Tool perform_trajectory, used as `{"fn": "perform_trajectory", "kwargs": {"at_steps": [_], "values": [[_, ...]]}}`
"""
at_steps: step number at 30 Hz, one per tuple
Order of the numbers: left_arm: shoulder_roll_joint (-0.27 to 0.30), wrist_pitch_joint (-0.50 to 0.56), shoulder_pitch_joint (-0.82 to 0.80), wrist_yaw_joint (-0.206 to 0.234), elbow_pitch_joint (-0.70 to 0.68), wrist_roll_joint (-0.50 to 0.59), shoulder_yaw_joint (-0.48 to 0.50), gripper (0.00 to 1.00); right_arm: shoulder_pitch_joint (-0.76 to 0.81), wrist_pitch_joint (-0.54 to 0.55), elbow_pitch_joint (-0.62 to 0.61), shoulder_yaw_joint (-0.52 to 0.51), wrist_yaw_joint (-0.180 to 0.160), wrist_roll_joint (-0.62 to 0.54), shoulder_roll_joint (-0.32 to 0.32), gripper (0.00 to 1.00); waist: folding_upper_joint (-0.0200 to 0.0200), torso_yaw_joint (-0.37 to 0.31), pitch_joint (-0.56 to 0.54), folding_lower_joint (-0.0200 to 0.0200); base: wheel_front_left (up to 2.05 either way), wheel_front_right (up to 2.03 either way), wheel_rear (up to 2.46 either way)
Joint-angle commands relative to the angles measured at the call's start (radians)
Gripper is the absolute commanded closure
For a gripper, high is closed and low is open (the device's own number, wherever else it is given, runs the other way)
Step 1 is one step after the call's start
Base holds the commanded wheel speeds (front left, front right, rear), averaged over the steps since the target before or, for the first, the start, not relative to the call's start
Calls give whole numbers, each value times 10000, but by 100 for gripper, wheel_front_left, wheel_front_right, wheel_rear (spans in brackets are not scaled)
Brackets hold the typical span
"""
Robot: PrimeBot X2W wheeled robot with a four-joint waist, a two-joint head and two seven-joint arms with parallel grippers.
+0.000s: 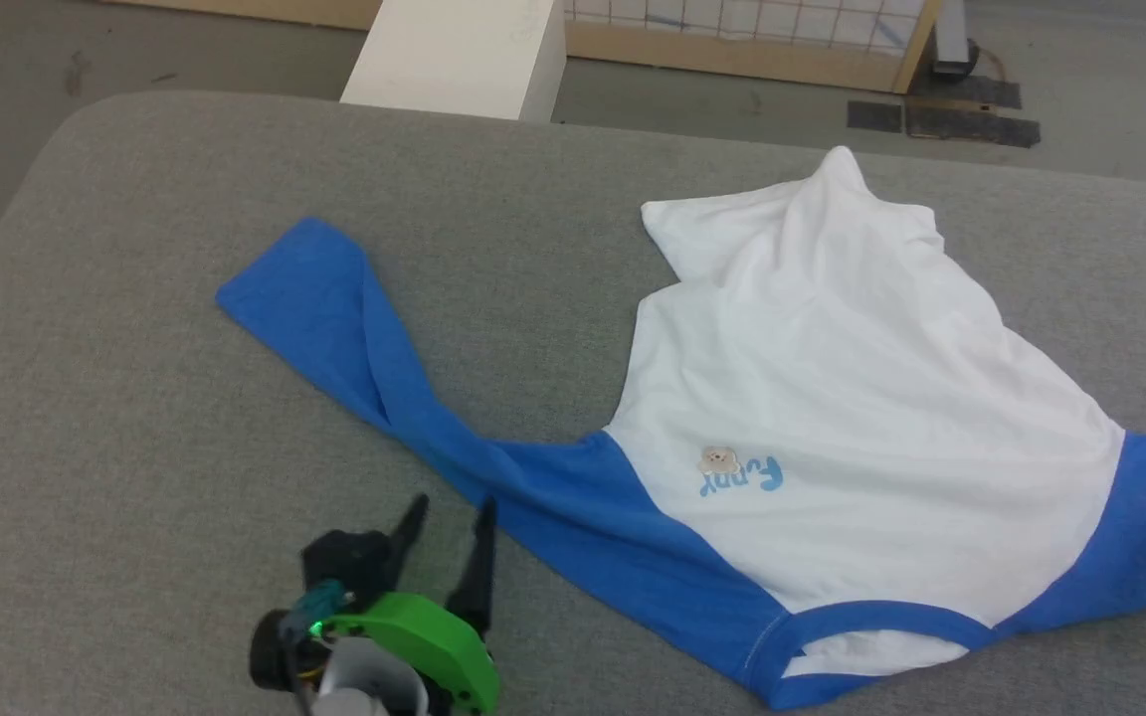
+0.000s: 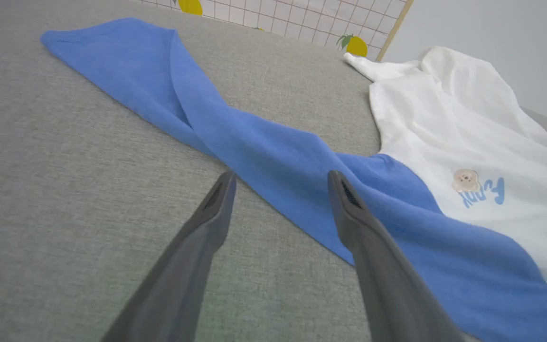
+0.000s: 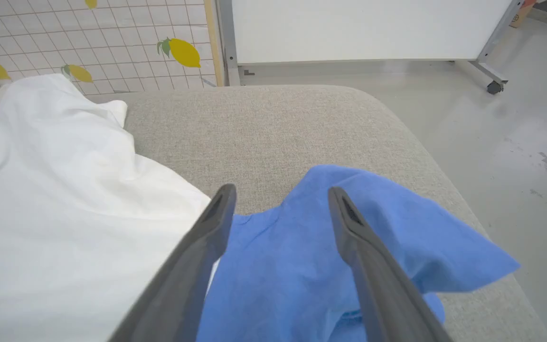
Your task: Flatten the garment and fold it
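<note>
**A:** Where is the garment relative to the two hands?

**B:** It is spread on the grey padded table between them, chest side up. The neckband is on the robot's side and the white hem lies far beyond both hands' fingertips. The left hand has its fingers apart with nothing between them. One tip is over bare table and the other is over the near edge of the long blue sleeve, which runs away ahead of it.

**A:** Why is it there?

**B:** I think because that sleeve is twisted on itself partway along. A grip close to the twist would let the hand pull it straight.

**A:** And the right hand?

**B:** Its fingers are also apart, and it hangs over the other sleeve. That sleeve lies bunched under and just past its fingertips, near the table's rounded corner. I cannot tell whether the tips touch the cloth.

**A:** So is flattening done?

**B:** No, I would say not. The white body beyond the hands is rumpled, with the far hem peaked up and one corner folded. Both sleeves need straightening before any fold.
</note>
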Motion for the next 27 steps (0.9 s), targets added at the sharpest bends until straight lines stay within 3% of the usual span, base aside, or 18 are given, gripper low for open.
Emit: {"fn": "perform_trajectory", "kwargs": {"at_steps": [1,5,15,20,24,25,26,27], "values": [[-40,340,-60,-105,100,-109,-185,0,348,-312,-280,277,-17,199,71,0,-1,-154,-144,0,0,0,0],[-85,1652,44,-124,267,-433,-635,0,1187,-825,-1020,1177,-17,853,233,0,-1,-445,-279,0,0,0,0],[-112,4598,436,437,-103,-1002,-1270,0,2384,-1097,-1555,2395,-17,2271,259,0,-1,-1308,-458,0,0,0,0],[-9,5269,538,734,-301,-875,-1457,0,2508,-1158,-1664,2947,-17,2514,260,0,-1,-1677,-442,0,0,0,0],[-20,5214,414,785,-386,-834,-1544,0,2564,-1258,-1756,3340,-17,2648,261,0,-1,-1848,-396,0,0,0,0],[-26,5155,371,776,-388,-817,-1582,9,2576,-1275,-1767,3405,-17,2672,261,0,-1,-1874,-393,0,0,0,0],[-28,5052,327,785,-386,-775,-1592,63,2581,-1284,-1771,3454,-17,2682,261,0,-1,-1893,-394,0,0,0,0],[-29,4922,286,804,-358,-740,-1586,86,2594,-1248,-1756,3528,-17,2692,261,0,-1,-1909,-396,0,0,0,0]]}}
